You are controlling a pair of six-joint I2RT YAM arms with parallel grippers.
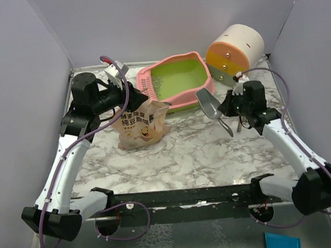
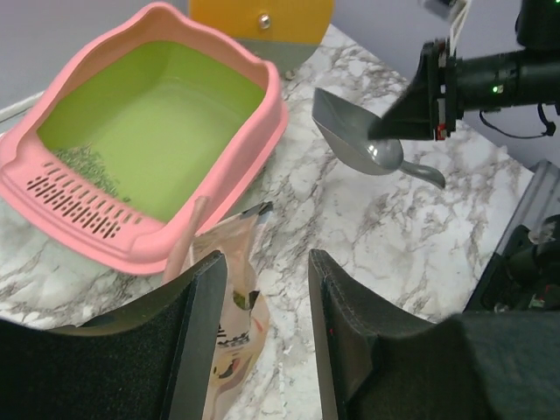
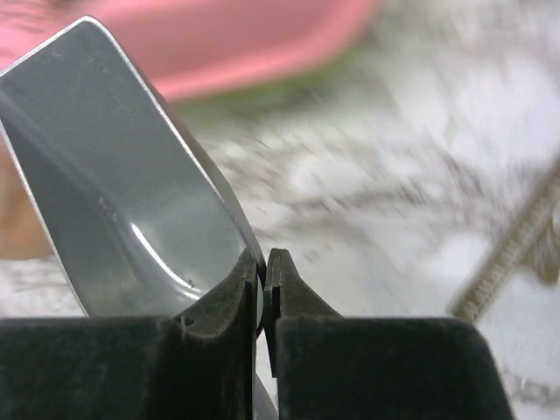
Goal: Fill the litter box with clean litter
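Litter box (image 1: 177,83) sits at the back of the table (image 1: 201,150), just beyond and left of the metal scoop (image 1: 208,103). The right gripper (image 3: 262,289) pinches the scoop's rim, its mouth toward the box. The left gripper (image 2: 267,332) hangs parted over the litter pouch (image 2: 234,297). The left wrist view shows a few litter granules (image 2: 87,166) by the grille (image 2: 74,197).

Plastic litter box (image 2: 249,171), shiny metal scoop (image 2: 350,131)
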